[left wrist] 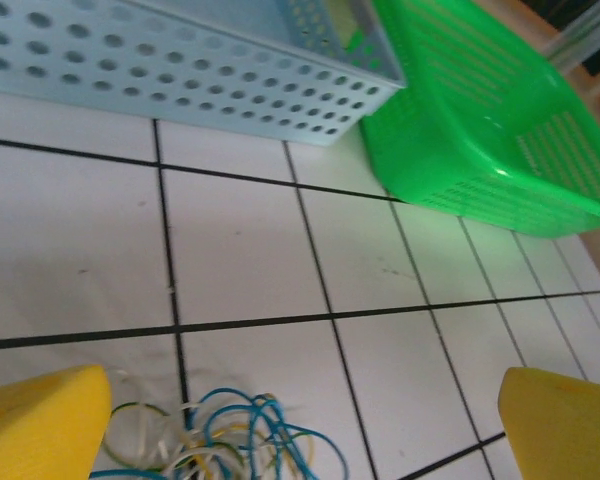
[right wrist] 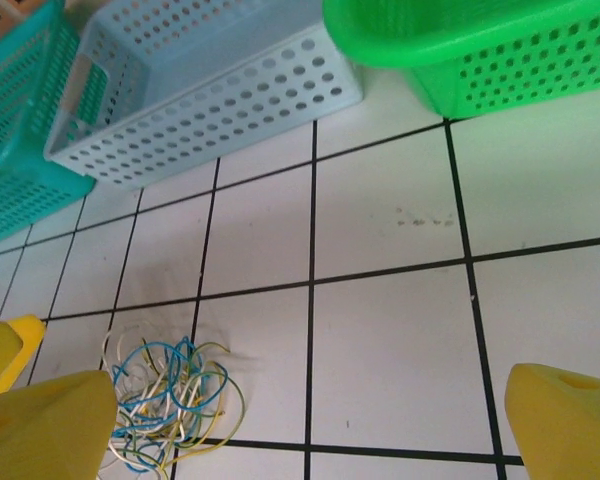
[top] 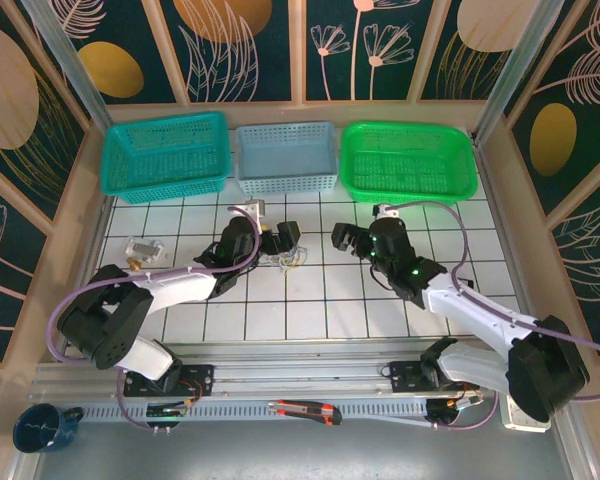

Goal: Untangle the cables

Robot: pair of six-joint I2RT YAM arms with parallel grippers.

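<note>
The cables (top: 284, 259) are a small tangle of thin blue, yellow and white wire loops lying on the white tiled table, in front of the light blue basket. My left gripper (top: 273, 231) hovers just over them, open; in the left wrist view the cables (left wrist: 218, 441) lie low between its yellow fingers (left wrist: 42, 420), nearer the left one, untouched. My right gripper (top: 357, 232) stands open about a tile to the right of the bundle. In the right wrist view the cables (right wrist: 166, 400) sit just inside its left finger (right wrist: 52, 430), not held.
Three baskets line the back edge: teal (top: 165, 152), light blue (top: 285, 157), green (top: 408, 162). A small clear object (top: 140, 250) lies left of the left arm. A box cutter (top: 306, 411) and a blue mug (top: 44, 426) sit by the arm bases.
</note>
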